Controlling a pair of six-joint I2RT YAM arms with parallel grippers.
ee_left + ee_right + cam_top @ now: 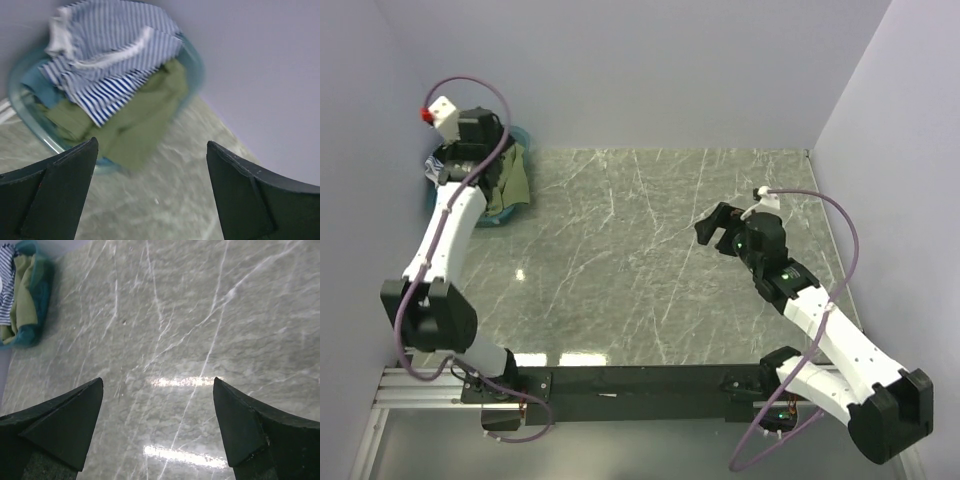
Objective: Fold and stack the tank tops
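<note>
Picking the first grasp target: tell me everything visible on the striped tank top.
The striped tank top is soft navy-and-white striped fabric with plain white trim bands, crumpled and unfolded. It lies on top of the pile in the translucent teal basin by the wall, resting on the olive tank top, with teal-blue fabric showing beside it. Nothing grips it: the left gripper hovers short of it, fingers open. The view is blurred, so finer detail is unreadable.
</note>
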